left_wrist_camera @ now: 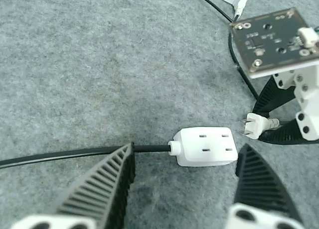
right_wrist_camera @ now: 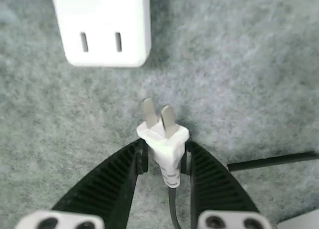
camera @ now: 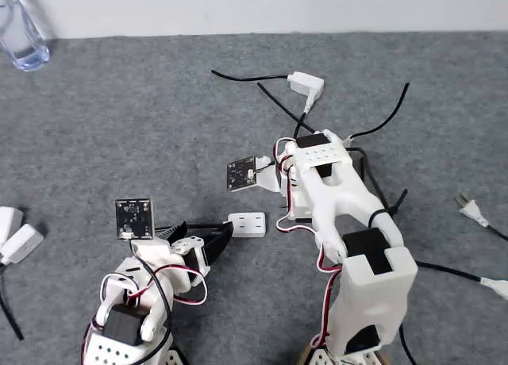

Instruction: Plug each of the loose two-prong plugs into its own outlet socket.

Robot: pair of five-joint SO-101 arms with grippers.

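Observation:
A white outlet socket (camera: 247, 224) on a black cord lies on the grey carpet, and in the left wrist view the socket (left_wrist_camera: 204, 147) sits just past the tips of my open left gripper (left_wrist_camera: 187, 152). My right gripper (right_wrist_camera: 164, 149) is part open around a white two-prong plug (right_wrist_camera: 162, 134), its prongs pointing at the socket's end face (right_wrist_camera: 102, 27) a short gap away. From above, the right gripper (camera: 284, 214) is around the plug (camera: 280, 221) just right of the socket, with the left gripper (camera: 208, 230) on the other side.
A second white outlet (camera: 305, 83) with a black cord lies further back. Two loose plugs (camera: 474, 212) (camera: 496, 286) rest at the right edge, and white outlet blocks (camera: 16, 238) at the left edge. Black cords cross the carpet behind the right arm.

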